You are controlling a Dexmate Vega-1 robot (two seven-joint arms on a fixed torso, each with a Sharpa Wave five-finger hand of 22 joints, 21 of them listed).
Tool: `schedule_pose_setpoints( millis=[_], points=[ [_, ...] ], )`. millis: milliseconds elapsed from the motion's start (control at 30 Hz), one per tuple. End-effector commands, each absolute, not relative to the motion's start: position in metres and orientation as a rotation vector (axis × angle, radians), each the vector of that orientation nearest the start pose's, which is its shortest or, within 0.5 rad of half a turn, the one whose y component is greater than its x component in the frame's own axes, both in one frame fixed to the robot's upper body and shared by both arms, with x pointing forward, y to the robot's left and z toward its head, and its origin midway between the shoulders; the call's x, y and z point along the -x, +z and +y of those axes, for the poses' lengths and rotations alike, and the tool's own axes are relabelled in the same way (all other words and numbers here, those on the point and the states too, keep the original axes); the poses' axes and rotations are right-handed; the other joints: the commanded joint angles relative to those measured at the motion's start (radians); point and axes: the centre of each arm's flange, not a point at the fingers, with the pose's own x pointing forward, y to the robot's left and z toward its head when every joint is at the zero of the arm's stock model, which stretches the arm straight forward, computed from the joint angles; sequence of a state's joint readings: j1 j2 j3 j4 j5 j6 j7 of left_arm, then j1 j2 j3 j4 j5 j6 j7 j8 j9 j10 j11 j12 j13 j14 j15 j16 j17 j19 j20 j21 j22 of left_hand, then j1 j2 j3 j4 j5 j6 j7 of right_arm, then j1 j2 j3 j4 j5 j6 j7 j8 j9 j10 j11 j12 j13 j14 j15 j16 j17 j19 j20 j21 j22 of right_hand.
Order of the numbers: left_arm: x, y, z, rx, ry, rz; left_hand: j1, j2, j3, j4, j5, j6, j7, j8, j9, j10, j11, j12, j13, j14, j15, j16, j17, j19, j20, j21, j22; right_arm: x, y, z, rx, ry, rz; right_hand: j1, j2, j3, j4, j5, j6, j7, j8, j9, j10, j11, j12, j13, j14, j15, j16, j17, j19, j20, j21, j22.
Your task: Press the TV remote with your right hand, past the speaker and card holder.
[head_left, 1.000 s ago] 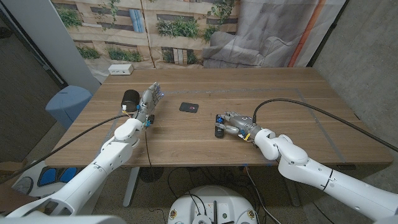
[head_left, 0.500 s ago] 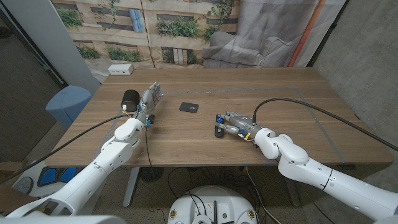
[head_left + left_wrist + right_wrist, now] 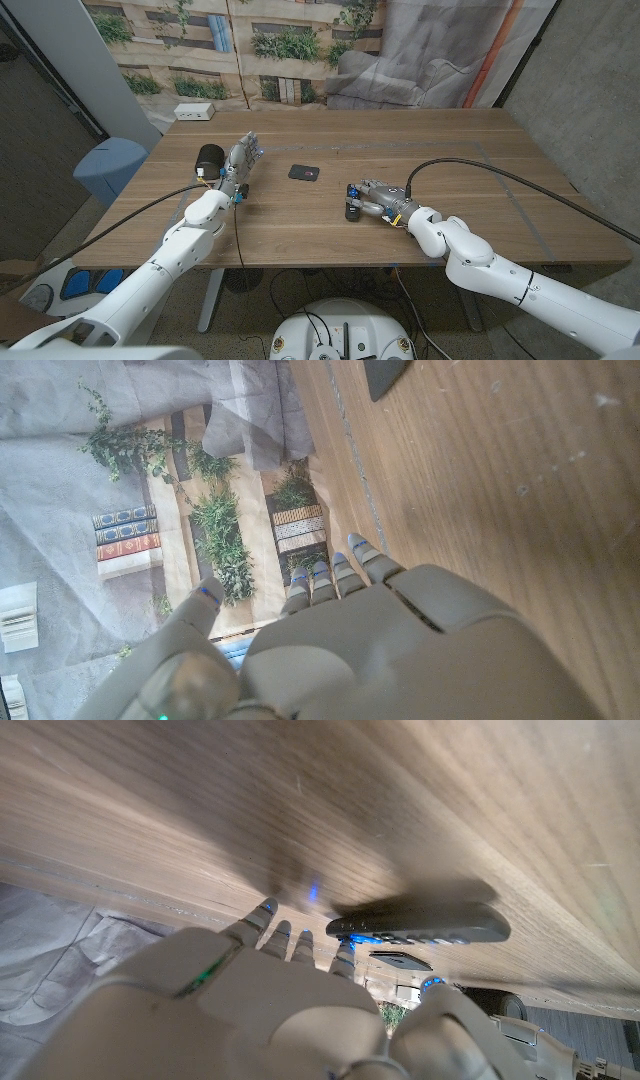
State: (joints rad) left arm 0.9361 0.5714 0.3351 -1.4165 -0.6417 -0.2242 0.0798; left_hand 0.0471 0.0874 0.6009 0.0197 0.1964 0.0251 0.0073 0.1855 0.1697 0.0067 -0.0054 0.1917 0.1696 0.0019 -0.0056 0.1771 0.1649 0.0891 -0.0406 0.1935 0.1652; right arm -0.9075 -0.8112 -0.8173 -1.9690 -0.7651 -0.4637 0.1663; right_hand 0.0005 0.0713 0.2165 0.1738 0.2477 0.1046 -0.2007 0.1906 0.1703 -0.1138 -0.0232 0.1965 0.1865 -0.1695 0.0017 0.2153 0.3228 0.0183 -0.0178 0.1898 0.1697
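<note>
Right hand (image 3: 372, 200) has barely moved over the last second: fingers extended, grasping nothing, tips over the remote (image 3: 418, 928), which lies directly beneath them. Contact not resolvable. Press likely underway or imminent. Left hand (image 3: 238, 160) released, idle beside speaker (image 3: 208, 158).

**Left wrist view: hand over bench, printed backdrop behind**

The left hand (image 3: 400, 650) is seen from behind: a pale grey, smooth casing with the fingertips (image 3: 362, 547) side by side and pointing away from the camera, blue marks on their ends. The thumb (image 3: 200, 605) stands apart from them to one side. Nothing is visible in the hand's grasp.

The wooden bench (image 3: 500, 490) has brown grain running lengthwise. A dark flat object (image 3: 385, 375) lies on it at the frame edge, cut off by the border; its type cannot be told.

Beyond the bench edge hangs a backdrop (image 3: 150, 490) printed with green plants, stacked books and pale drapery.
</note>
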Motion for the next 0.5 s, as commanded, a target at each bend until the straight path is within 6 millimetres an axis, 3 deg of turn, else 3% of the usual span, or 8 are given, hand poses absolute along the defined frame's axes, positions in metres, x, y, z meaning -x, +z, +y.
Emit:
schedule_pose_setpoints(
  millis=[33,500],
  points=[
    [-0.636,-0.051,0.308,0.032,-0.118,-0.531,-0.010,0.061,0.008,0.000,-0.003,0.007,-0.003,-0.004,0.004,0.008,-0.001,-0.001,0.005,0.003,-0.004,-0.001,0.004,0.009,-0.025,-0.003,0.005,-0.551,-0.087,-0.149,1.611,0.107,-0.486,-0.005,0.083,0.000,0.004,0.007,0.092,0.043,0.006,0.005,0.009,-0.001,0.005,0.002,-0.010,-0.002,0.006,0.003,0.011,0.001,0.005,0.002],
    [-0.630,-0.055,0.313,0.035,-0.111,-0.540,-0.011,0.062,0.012,0.000,-0.003,0.008,-0.003,-0.004,0.004,0.009,-0.002,-0.001,0.005,0.004,-0.004,-0.001,0.004,0.010,-0.025,-0.003,0.005,-0.544,-0.073,-0.143,1.586,0.071,-0.538,-0.003,0.082,0.000,0.002,0.008,0.108,0.044,0.006,0.005,0.029,0.001,0.011,0.001,0.003,0.000,0.012,0.003,0.025,0.003,0.009,0.001]
  ],
)
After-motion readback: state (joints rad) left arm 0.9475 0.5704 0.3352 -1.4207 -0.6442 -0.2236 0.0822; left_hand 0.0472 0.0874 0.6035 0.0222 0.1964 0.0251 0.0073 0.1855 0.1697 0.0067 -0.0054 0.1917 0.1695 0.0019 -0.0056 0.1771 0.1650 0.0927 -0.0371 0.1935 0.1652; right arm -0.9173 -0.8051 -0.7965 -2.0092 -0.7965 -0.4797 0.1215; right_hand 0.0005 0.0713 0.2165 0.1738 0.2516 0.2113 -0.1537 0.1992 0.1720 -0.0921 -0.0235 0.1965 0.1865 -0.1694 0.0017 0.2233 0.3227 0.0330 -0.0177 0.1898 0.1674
